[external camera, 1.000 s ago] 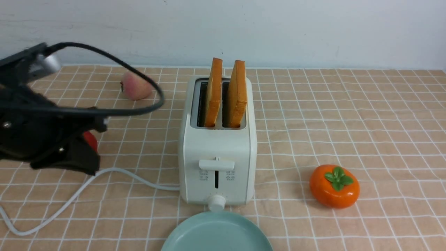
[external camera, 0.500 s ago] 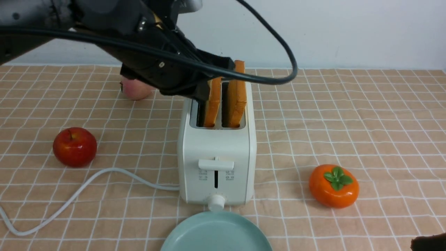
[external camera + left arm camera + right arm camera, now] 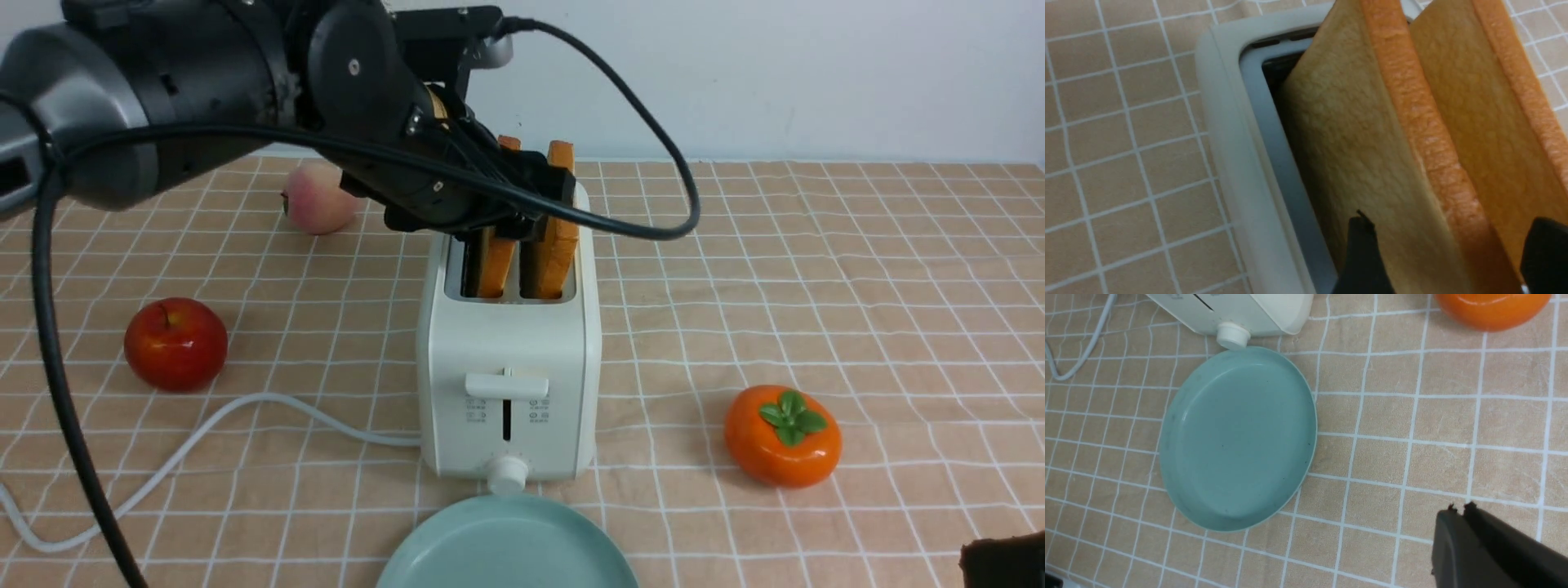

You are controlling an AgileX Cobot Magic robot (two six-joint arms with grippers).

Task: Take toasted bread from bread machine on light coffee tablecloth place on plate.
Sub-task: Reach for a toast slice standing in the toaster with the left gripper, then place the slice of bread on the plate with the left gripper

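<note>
Closing: left fingers (image 3: pixel 1360 257) stand apart astride the left slice of toasted bread (image 3: pixel 1355 134); squeeze both faces squarely, then lift straight up.
Bread machine (image 3: pixel 508 359): both slices upright in its slots.
Plate (image 3: pixel 1237 437): holds nothing, just in front of the bread machine.
Right fingers (image 3: pixel 1453 547): pressed together, idle near plate.

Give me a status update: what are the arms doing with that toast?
Left gripper: jaws open astride left toast slice, seated in bread machine. Right gripper shut, near plate. Nothing blocking.
</note>
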